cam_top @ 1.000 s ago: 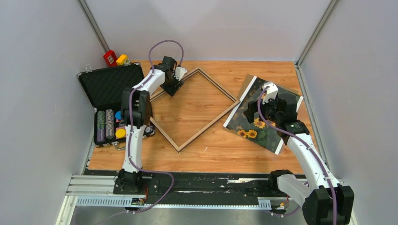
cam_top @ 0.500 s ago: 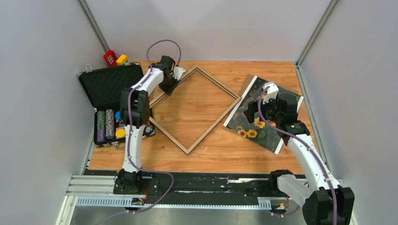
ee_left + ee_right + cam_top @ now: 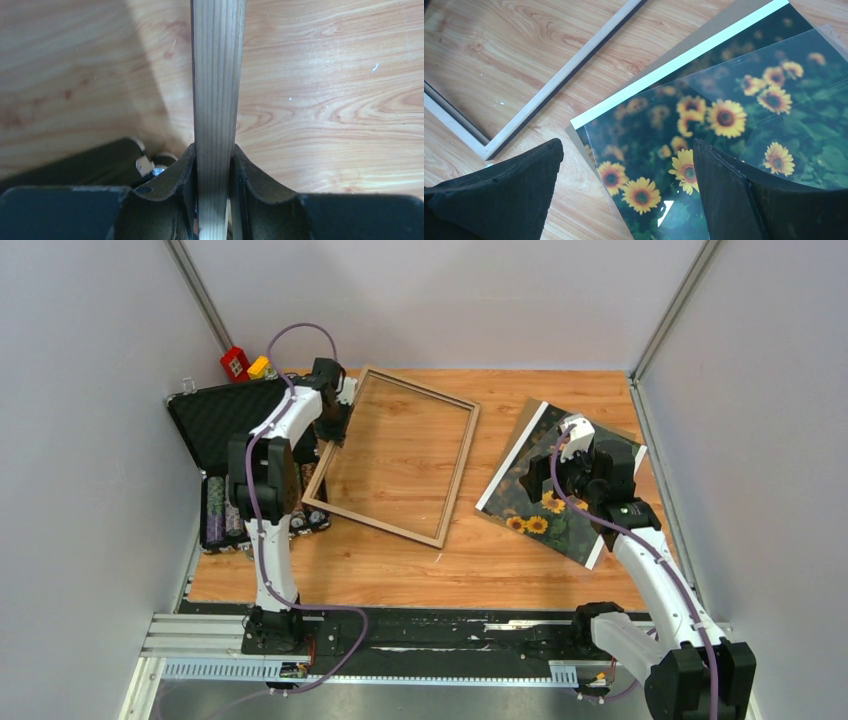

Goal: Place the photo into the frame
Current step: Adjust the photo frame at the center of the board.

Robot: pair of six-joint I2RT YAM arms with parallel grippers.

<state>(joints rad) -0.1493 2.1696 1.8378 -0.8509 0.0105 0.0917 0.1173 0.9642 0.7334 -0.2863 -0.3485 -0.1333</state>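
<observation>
— Where does the frame sit?
— Left of centre on the desk, its tan left rail pinched by the left pincer, beside the black case.
— And the photo?
— Flat at the right, just beside the frame, not touching. The right pincer hangs over it, spread wide.

**Sunflower print between open fingers**

The right gripper has its two black fingers spread wide, holding nothing. Between and beyond them lies the photo of yellow sunflowers, with a white strip along its upper-left edge. A clear sheet covers part of it, and a brown board shows underneath. To the left, a corner of the pale wooden frame rests on the table.
</observation>
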